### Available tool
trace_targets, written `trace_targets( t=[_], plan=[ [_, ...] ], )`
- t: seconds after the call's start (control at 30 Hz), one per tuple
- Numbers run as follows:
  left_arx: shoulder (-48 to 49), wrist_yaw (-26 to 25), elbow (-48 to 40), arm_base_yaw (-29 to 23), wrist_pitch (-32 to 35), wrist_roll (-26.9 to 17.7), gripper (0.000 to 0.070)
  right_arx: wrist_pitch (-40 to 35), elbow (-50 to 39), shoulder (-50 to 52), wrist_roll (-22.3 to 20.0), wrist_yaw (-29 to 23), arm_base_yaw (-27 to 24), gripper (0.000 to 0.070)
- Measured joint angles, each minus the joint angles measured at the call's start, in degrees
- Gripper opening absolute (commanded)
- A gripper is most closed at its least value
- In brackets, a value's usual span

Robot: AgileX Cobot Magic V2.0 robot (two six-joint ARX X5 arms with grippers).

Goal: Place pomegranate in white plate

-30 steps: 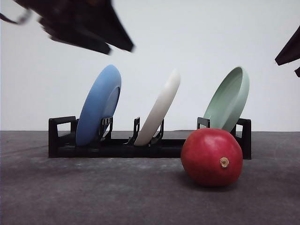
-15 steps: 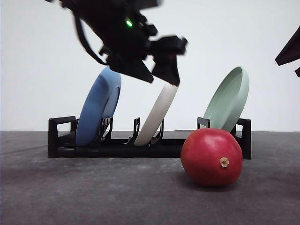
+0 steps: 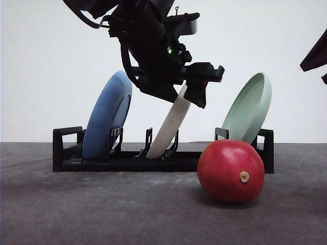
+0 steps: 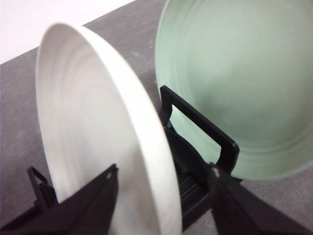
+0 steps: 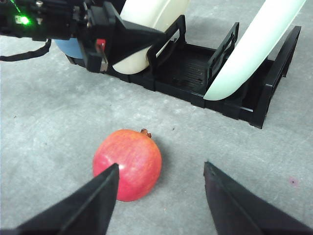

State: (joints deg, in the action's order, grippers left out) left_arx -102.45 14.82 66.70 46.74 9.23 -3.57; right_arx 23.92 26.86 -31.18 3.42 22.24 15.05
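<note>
Resting untouched on the bench at lower right of the front view, the pomegranate awaits pickup. Left gripper straddles the racked white plate, fingers apart; right gripper hovers open to the right of the fruit.

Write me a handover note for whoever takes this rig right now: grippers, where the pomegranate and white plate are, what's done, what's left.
Left gripper: open, fingers straddling the top rim of the white plate, not closed on it.
Right gripper: open, hovering above the table near the pomegranate, holding nothing.
White plate: upright and tilted in the middle slot of the black rack, between the blue plate and the green plate.
Pomegranate: on the table in front of the rack, untouched.
Done: left arm lined up on the plate.
Left: grip the plate, lift it out, lay it flat, then put the pomegranate on it.
</note>
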Motion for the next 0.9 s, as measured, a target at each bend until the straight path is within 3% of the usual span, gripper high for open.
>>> trace_targets(
  t=[0.23,0.57,0.9],
  plan=[
    [0.0,0.05,0.0,-0.02,0.0,0.02,0.0057,-0.04,-0.01,0.0,0.0,-0.01,0.0,0.0347],
    [0.33,0.04,0.06,0.01,-0.82,0.84,0.001,-0.13,0.02,0.0,0.0,0.01,0.0,0.0347],
    [6.01,-0.1,0.07,0.01,-4.51,8.28,0.001,-0.16,0.02,0.0,0.0,-0.01,0.0,0.0347]
  ],
)
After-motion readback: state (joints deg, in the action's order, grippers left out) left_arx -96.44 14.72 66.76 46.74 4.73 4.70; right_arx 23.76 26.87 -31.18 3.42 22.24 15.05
